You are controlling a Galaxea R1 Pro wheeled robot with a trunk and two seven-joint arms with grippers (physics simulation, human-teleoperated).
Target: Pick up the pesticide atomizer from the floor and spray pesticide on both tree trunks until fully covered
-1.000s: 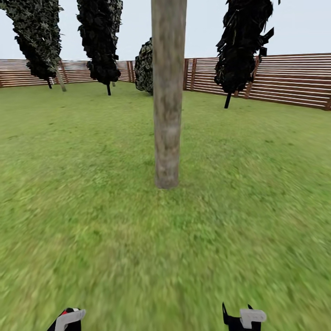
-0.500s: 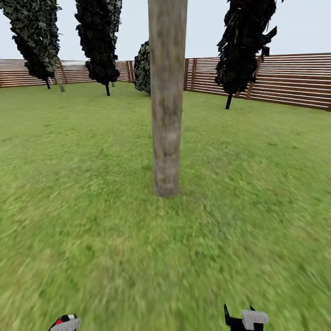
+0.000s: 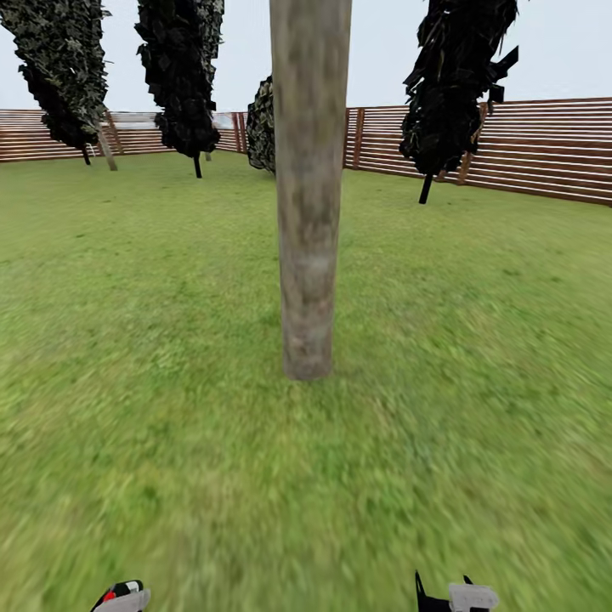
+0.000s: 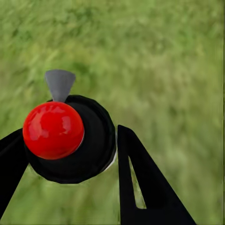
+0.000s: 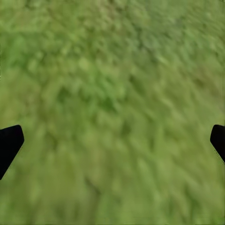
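A thick grey-brown tree trunk (image 3: 308, 212) rises straight from the grass floor (image 3: 170, 442) in the middle of the head view, a few steps ahead of me. My left gripper (image 3: 121, 597) sits at the bottom left edge of that view. In the left wrist view the left gripper (image 4: 70, 140) is shut on the pesticide atomizer (image 4: 75, 145), a black body with a shiny red ball top and a grey nozzle pointing away over the grass. My right gripper (image 3: 455, 595) is at the bottom right edge. In the right wrist view the right gripper (image 5: 115, 138) is open over bare grass.
Dark-leaved columnar trees (image 3: 178, 76) (image 3: 455, 81) (image 3: 64, 72) and a dark bush (image 3: 262, 127) stand behind the trunk. A brown slatted fence (image 3: 544, 149) rings the lawn at the back. Open grass lies on both sides of the trunk.
The whole view has moved closer to the trunk, which now looks wider with its base lower in the picture. Both grippers sit slightly lower at the frame's edge; their states are unchanged.
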